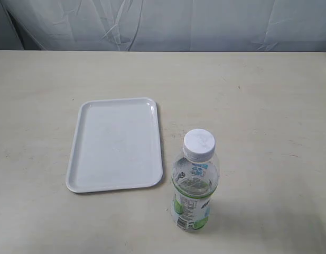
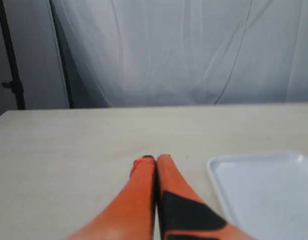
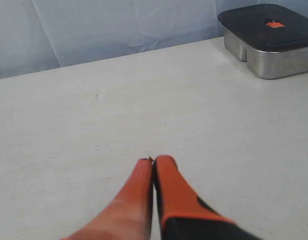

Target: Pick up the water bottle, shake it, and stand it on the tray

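Observation:
The water bottle [image 1: 194, 182] stands upright on the table near its front edge, clear with a white cap and a green, white and light-blue label. Just to its left lies the flat white tray [image 1: 116, 143], with nothing on it. Neither gripper shows in the exterior view. In the left wrist view my left gripper [image 2: 155, 159] is shut, its orange fingers pressed together over bare table, with a corner of the tray [image 2: 266, 192] beside it. My right gripper [image 3: 154, 161] is also shut with nothing in it; the bottle is out of that view.
A metal container with a dark lid [image 3: 269, 38] sits at the table's far edge in the right wrist view. A pale curtain [image 1: 163, 24] hangs behind the table. A dark stand pole [image 2: 11, 60] rises at the table's far side in the left wrist view.

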### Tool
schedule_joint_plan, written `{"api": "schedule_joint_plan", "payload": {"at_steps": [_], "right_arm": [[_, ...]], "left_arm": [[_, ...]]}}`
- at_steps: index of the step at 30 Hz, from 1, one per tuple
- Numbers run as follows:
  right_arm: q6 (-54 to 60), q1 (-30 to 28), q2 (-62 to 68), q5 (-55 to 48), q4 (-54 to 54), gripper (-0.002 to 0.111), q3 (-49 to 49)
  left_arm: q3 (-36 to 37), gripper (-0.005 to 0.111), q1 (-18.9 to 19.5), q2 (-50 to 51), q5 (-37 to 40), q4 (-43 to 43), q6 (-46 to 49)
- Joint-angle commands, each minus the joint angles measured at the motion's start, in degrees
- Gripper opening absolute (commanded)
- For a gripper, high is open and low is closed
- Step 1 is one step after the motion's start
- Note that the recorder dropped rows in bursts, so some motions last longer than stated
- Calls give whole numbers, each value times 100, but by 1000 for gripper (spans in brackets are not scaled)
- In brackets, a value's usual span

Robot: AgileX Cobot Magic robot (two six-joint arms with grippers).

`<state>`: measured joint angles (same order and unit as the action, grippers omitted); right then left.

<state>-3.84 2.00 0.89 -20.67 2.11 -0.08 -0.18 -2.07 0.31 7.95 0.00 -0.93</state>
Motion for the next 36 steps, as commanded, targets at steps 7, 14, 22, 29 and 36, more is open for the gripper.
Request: {"api": "schedule_joint_plan", "payload": {"at_steps": [7, 14, 22, 29, 36], "right_arm": [[21, -27, -11, 39, -9, 4, 8], [21, -27, -11, 39, -9, 4, 8], [21, -27, -11, 39, -9, 4, 8], [21, -27, -11, 39, -9, 4, 8], [21, -27, -11, 39, -9, 4, 8]], "left_arm": [[18, 0, 20, -31, -2972, -1336, -2450], [-829, 0, 20, 421, -3244, 2163, -4816], [-2839, 0, 20, 3308, -4614, 4441, -5464], [-3922, 8, 20, 5264, -6656, 6229, -6168], [-4028, 48, -22, 6281, -7152, 7481, -6596]]}}
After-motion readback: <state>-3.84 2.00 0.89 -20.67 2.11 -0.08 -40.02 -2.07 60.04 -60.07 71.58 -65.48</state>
